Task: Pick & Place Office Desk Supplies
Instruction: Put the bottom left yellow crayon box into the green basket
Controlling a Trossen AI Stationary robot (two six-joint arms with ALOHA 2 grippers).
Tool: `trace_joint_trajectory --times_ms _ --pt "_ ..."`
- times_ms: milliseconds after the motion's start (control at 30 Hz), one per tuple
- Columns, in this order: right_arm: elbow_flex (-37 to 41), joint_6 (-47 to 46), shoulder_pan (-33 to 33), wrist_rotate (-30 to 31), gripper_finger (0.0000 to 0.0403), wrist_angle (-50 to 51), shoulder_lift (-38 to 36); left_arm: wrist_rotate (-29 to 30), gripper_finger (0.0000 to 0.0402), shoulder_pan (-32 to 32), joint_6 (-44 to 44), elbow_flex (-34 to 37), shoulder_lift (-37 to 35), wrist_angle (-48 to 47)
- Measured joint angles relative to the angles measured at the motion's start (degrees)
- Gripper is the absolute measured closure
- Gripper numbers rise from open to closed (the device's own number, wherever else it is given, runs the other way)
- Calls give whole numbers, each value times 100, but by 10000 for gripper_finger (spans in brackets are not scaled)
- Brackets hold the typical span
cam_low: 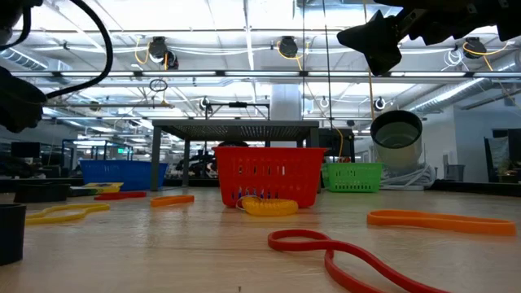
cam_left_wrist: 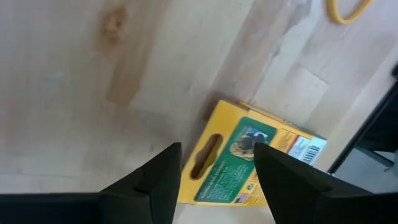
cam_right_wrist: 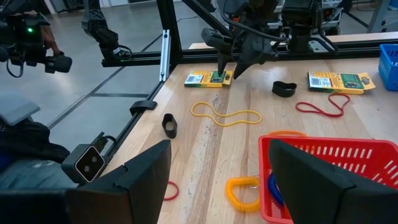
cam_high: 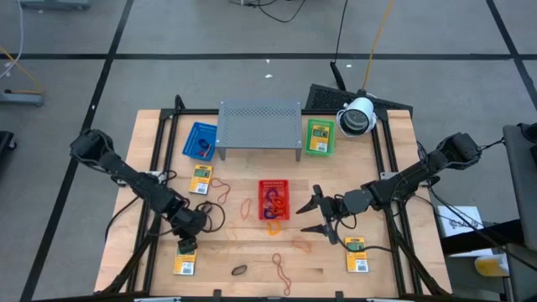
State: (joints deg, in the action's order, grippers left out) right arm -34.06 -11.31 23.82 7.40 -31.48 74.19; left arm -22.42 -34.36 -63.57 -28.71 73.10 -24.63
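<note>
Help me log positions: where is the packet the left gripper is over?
In the high view, that packet lies at the table's front-left corner, directly under the open left gripper, left of a small black loop.

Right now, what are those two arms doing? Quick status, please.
Left gripper open, jaws straddling flat yellow-and-green packet at table's front left. Right gripper open beside red mesh basket. Nothing in the way.

Around your wooden surface [cam_high: 252, 252] you see a grey floor [cam_high: 210, 33] crossed by dark lines, with cables trailing across it beyond the far edge. Past the surface, looking level, you get a high ceiling [cam_low: 244, 24] of white beams and hanging round cord reels. A person's dark sleeve [cam_right_wrist: 25, 146] shows beside the surface's corner.
</note>
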Motion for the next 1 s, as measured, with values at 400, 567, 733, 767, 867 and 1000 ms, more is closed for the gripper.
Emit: trace_joint_trajectory --times_ms 400,567,733,767,867,1000 --pt "0 -1 -1 1 144 0 0 154 193 -258 -174 0 -3 145" --pt "0 0 -1 2 144 2 0 180 193 -341 -291 0 -3 141" --pt "0 0 -1 0 144 2 0 550 193 -475 -484 0 -4 136" --pt "0 -2 -1 2 144 2 0 599 193 -502 -533 0 -4 137" --pt "0 0 0 0 144 4 0 671 193 -589 -656 0 -4 136" --pt "0 0 -1 0 144 4 0 895 193 -720 -748 0 -2 132"
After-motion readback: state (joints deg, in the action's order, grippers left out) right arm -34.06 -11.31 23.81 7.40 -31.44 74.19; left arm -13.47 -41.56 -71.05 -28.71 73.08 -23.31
